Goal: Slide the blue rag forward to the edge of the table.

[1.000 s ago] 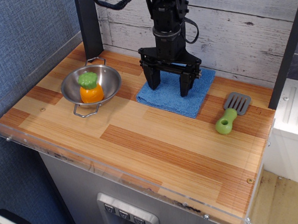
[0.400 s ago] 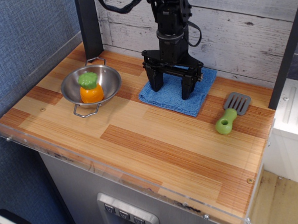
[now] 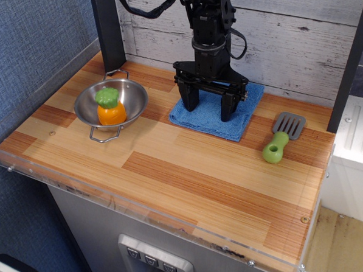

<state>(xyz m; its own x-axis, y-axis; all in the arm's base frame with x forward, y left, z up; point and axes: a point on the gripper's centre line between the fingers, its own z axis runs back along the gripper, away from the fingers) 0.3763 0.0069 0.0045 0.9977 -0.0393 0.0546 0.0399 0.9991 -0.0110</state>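
Note:
The blue rag (image 3: 220,114) lies flat on the wooden table (image 3: 171,167) near the back wall, right of the steel bowl. My black gripper (image 3: 209,110) points straight down over the rag. Its two fingers are spread wide apart, with their tips on or just above the cloth, one near the rag's left edge and one near its right middle. Nothing is held between them. The rag's back part is hidden behind the gripper.
A steel bowl (image 3: 132,94) holding an orange and green toy vegetable (image 3: 110,107) stands left of the rag. A grey spatula with a green handle (image 3: 279,139) lies to the right. A clear acrylic rim (image 3: 142,206) runs along the front edge. A dark post (image 3: 108,30) stands at the back left.
The gripper and the rag have shifted slightly to the right, and the gripper is a little lower. Between the last two frames almost nothing has moved.

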